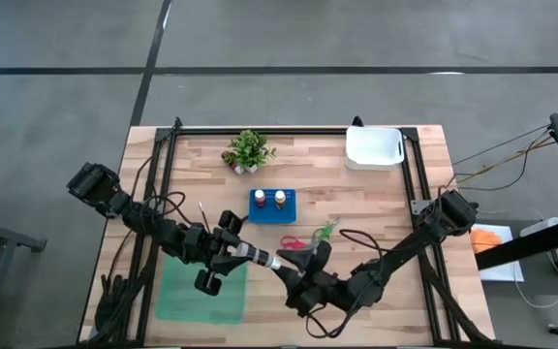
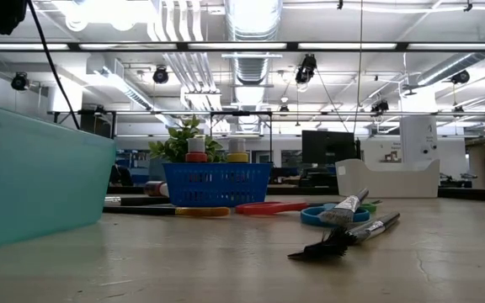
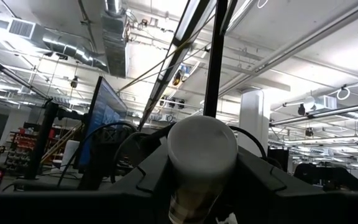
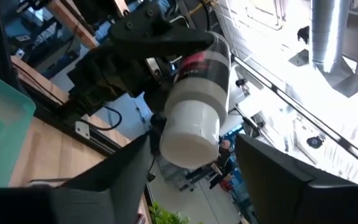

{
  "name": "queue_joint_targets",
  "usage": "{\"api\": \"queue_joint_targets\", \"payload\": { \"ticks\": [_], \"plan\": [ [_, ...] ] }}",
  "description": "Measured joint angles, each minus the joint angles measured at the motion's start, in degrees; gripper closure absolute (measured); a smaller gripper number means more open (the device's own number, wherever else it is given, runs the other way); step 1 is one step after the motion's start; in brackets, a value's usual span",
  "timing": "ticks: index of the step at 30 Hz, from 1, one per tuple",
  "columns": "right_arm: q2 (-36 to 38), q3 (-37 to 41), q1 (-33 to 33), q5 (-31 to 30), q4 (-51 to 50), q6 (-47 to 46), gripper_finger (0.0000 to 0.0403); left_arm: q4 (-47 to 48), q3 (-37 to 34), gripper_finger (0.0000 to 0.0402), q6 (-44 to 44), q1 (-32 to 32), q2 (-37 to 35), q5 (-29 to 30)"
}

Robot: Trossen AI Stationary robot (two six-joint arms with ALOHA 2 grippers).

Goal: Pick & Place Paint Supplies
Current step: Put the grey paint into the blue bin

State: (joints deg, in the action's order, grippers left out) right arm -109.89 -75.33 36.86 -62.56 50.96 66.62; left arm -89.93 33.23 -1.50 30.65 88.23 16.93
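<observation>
A small paint bottle with a white cap (image 1: pixel 264 258) is held tilted upward in the air over the table's near middle by my left gripper (image 1: pixel 244 254), which is shut on it. In the right wrist view its cap (image 4: pixel 192 127) points at the camera. My right gripper (image 1: pixel 294 272) is open. Its fingers (image 4: pixel 124 171) stand on either side of the cap; whether they touch it I cannot tell. A blue basket (image 1: pixel 272 206) stands on the table with a white-capped red and a white-capped yellow bottle upright in it. Red scissors (image 1: pixel 295 242) and brushes (image 2: pixel 354 231) lie flat on the table. My left gripper pinches the paint bottle's body (image 3: pixel 194 202) between its two fingers, behind the white cap (image 3: pixel 202 148). The fingers come slanting upward from the table's left. The bottle lies along them, lifted clear, with its cap end toward my right gripper.
A teal bin (image 1: pixel 201 289) sits at the near left, below my left arm. A white tray (image 1: pixel 373 148) stands at the far right corner and a small potted plant (image 1: pixel 248 151) at the far middle. Blue-handled scissors (image 2: pixel 320 216) lie by the brushes. Cables trail along both arms.
</observation>
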Motion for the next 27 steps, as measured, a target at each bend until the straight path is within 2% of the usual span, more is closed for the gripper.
{"api": "queue_joint_targets", "payload": {
  "ticks": [11, 14, 19, 24, 27],
  "plan": [
    [0.0, 0.0, 0.0, 5.2, 0.3, -0.1, 0.0277, -0.1, 0.0, 0.0272, -0.2, 0.0, 0.1, -0.4],
    [0.0, 0.0, 0.0, 5.2, 0.4, -0.2, 0.0281, -0.1, 0.0, 0.0272, -0.2, 0.0, 0.1, -0.4],
    [-0.1, 0.0, -0.1, 5.2, 0.7, -0.4, 0.0265, 0.4, 0.0, 0.0272, -0.2, 0.0, 0.1, -1.1],
    [-0.2, 0.0, -0.1, 4.2, 1.6, 0.2, 0.029, 1.3, 0.0, 0.027, -2.1, 0.0, 0.1, -1.1],
    [-0.2, 0.0, -0.1, 3.8, 1.8, 0.7, 0.029, 1.6, 0.0, 0.0253, -4.8, 0.0, 0.0, -1.5]
  ]
}}
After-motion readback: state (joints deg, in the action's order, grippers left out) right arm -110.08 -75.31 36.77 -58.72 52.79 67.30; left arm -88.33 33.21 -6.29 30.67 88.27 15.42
